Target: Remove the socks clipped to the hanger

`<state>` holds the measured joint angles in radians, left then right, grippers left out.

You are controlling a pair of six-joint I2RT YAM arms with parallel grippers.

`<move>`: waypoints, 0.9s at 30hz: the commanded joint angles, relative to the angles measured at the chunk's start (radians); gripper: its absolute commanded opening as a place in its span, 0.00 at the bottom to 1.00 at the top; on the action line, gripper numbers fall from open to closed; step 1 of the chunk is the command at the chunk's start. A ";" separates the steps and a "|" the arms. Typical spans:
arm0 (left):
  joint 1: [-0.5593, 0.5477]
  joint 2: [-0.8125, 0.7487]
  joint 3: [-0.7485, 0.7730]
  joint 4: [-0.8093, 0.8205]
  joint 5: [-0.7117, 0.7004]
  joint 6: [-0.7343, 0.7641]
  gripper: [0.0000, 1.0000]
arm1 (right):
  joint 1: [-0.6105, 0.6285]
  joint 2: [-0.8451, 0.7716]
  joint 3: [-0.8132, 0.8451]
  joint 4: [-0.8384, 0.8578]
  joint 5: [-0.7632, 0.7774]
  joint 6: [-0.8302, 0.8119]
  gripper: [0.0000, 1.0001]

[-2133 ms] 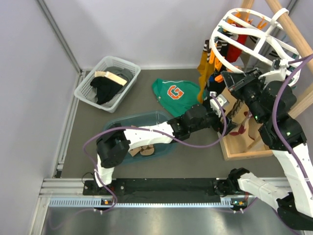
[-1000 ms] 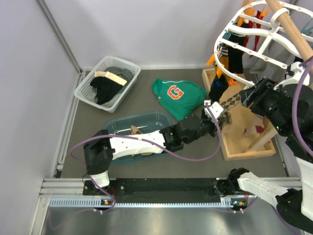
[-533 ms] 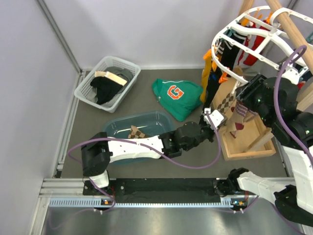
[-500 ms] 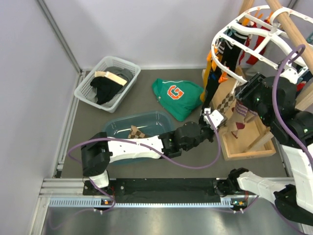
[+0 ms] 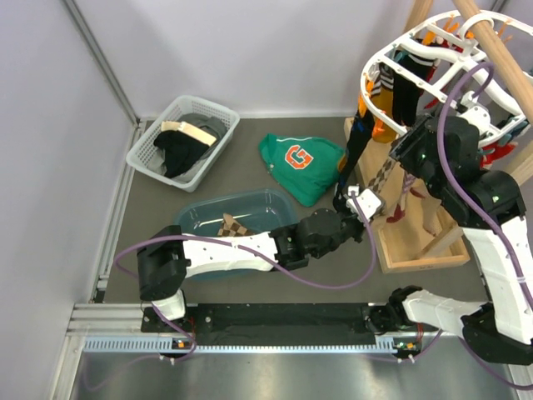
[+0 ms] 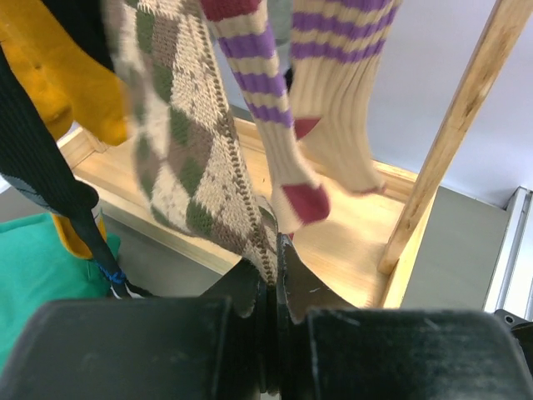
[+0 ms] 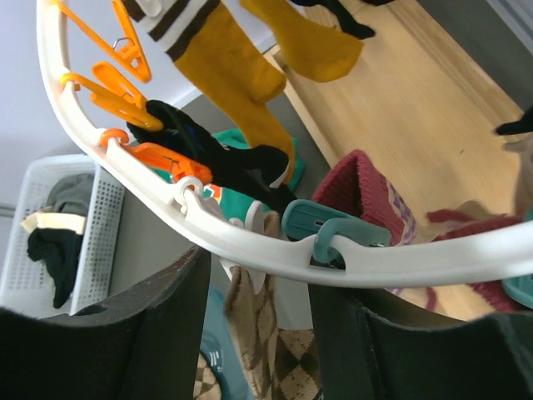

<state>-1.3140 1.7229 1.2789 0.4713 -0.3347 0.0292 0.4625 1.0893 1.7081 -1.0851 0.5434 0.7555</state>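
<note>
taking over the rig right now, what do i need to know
Left gripper shut on the low end of the argyle sock, which hangs from the hanger.
Right gripper open, fingers either side of the argyle sock's white clip by a teal clip.
Done: one sock in the tub.
Left: free the argyle sock, then the mustard sock, black sock and the rest.

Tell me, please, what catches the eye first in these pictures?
The white hanger at the upper right, hung with colourful socks, draws the eye first. Below it the left claw is shut on the lower end of a brown argyle sock. A green sweatshirt with an orange G lies on the floor.
</note>
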 commanded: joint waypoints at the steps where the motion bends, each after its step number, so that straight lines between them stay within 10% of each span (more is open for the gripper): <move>1: -0.014 -0.036 0.030 0.043 -0.012 0.021 0.00 | 0.004 -0.005 0.009 0.051 0.050 -0.012 0.49; 27: -0.051 0.014 0.089 0.001 -0.073 0.058 0.00 | 0.084 0.009 0.128 -0.022 0.121 -0.045 0.48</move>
<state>-1.3556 1.7271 1.3262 0.4454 -0.3843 0.0715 0.5297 1.0950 1.7931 -1.1187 0.6281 0.7261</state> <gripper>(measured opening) 0.035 0.486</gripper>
